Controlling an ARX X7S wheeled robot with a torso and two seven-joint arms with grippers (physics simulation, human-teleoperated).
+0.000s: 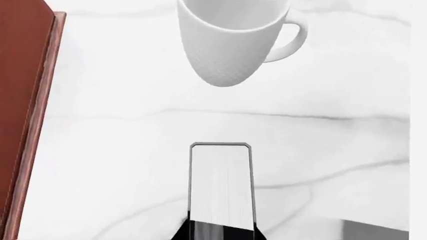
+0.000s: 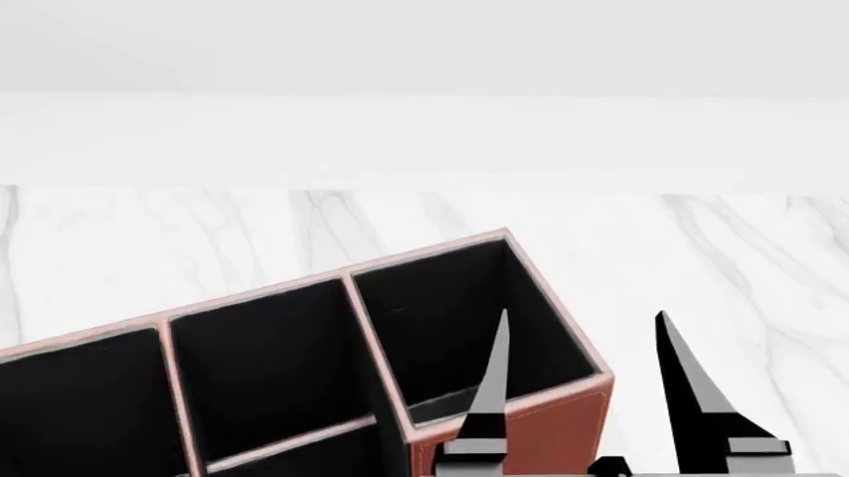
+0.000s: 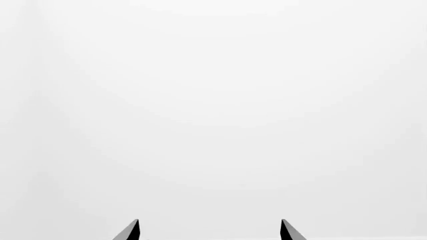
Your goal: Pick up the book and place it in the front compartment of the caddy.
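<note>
I see a thin book with black cover and white page edges, a plain white ceramic mug, a brown leather caddy with black lining and pale pink rims, a white marble tabletop with grey veins, dark grey pointed gripper fingers

No readable text, label or number on any surface in view.

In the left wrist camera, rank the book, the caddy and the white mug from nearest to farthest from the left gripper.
1. book: held in the left gripper itself.
2. caddy: its brown wall runs alongside, off to one side.
3. white mug: farthest, standing out beyond the book's far end.
</note>
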